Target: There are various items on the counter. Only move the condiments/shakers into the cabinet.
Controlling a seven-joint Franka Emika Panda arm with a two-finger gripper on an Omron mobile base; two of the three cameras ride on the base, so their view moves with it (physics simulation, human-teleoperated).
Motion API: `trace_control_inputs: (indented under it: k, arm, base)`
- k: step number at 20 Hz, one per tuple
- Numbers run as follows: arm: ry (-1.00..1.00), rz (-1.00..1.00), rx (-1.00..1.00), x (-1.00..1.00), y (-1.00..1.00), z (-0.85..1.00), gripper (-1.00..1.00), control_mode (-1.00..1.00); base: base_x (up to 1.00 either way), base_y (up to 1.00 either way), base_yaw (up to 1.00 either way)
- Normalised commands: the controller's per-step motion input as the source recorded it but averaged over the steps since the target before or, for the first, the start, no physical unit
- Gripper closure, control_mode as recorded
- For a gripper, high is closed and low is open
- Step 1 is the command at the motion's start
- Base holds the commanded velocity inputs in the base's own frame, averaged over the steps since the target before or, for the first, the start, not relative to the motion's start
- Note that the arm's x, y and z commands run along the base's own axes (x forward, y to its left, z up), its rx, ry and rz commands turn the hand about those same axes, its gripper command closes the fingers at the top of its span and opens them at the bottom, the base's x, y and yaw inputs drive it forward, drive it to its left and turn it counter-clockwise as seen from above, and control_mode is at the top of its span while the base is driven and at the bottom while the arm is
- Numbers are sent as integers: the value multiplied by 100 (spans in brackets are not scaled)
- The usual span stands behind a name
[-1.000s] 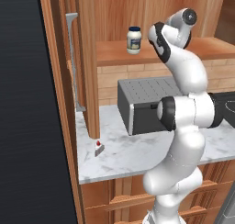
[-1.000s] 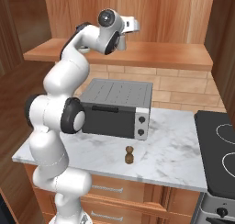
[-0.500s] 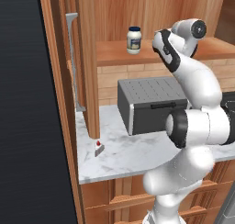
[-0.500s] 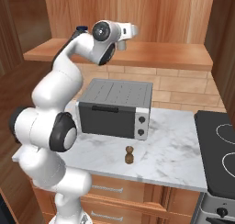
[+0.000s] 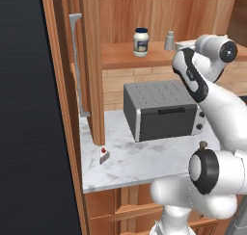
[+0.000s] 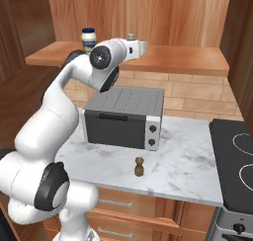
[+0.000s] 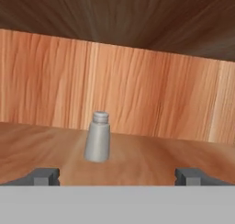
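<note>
In the hand view the light-grey shaker point(image 7: 97, 137) stands upright on the cabinet's plank shelf point(image 7: 151, 159), a little ahead of my gripper point(image 7: 117, 176). The gripper is open, with nothing between its fingertips point(image 7: 44, 176). From the left base view the shaker point(image 5: 170, 40) stands on the shelf point(image 5: 120, 56) to the right of the blue-lidded white jar point(image 5: 140, 41). The brown pepper mill point(image 6: 140, 167) stands on the marbled counter point(image 6: 188, 166) in front of the toaster oven. The tiny red-topped wedge point(image 5: 102, 155) lies near the counter's left end.
A dark grey toaster oven point(image 6: 123, 119) sits on the counter under the shelf. A black cooktop point(image 6: 237, 161) borders the counter on the right. A wooden upright point(image 5: 91, 65) with a metal handle stands at the counter's left.
The arm has swung right and drawn its hand back from the shelf. The grey shaker, hidden behind the arm before, now shows standing free. The jaws have stayed open.
</note>
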Motion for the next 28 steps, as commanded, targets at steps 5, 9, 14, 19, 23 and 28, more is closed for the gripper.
trace_control_inputs:
  k: [5,9,14,19,23,28]
  arm:
    - [14,-11,4,-100,-17,-11,-100,-100]
    - [30,-9,3,-97,-19,-36,-100,-100]
    - [33,-2,2,-81,-34,-62,-100,-100]
    - [15,7,0,-42,-45,-61,-100,-100]
    - [11,16,1,-1,-57,-56,-100,-100]
    - [13,27,3,0,-47,-66,-100,-100]
  base:
    - [0,0,0]
    - [0,0,0]
    - [0,0,0]
    - [0,0,0]
    - [0,0,0]
    - [0,0,0]
